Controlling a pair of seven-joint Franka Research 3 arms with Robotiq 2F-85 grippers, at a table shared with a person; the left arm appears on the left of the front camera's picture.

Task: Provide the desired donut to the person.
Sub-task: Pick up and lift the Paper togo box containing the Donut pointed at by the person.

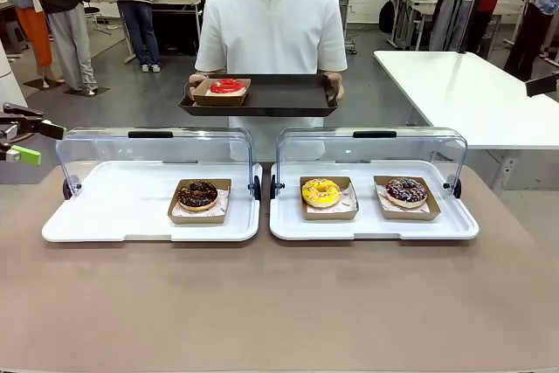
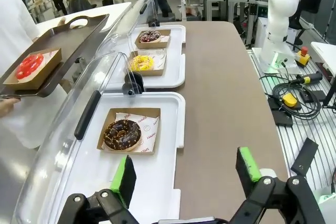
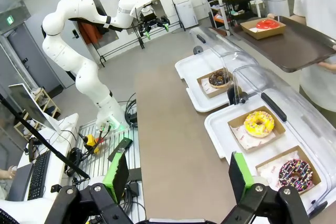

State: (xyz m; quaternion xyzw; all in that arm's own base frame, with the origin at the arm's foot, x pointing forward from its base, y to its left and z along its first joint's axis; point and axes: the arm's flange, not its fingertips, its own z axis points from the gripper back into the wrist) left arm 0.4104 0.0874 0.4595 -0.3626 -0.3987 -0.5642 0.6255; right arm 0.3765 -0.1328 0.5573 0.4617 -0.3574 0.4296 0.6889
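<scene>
- A wide table [image 1: 279, 303] with a matte grey-brown top runs across the front view from edge to edge.
- Two white rectangular trays lie flat on it, side by side on its far half, with a narrow gap between them.
- The left tray [image 1: 105, 226] sits left of the table's middle, and the right tray [image 1: 367, 231] sits right of it (both have rounded corners and a raised rim).
- Each tray has a clear domed lid, swung up and standing open along its far edge: left lid [image 1: 105, 159], right lid [image 1: 367, 153].
- A black handle bar [image 1: 150, 134] tops each lid.
- Black hinge knobs [image 1: 256, 187] sit at the trays' far corners.
</scene>
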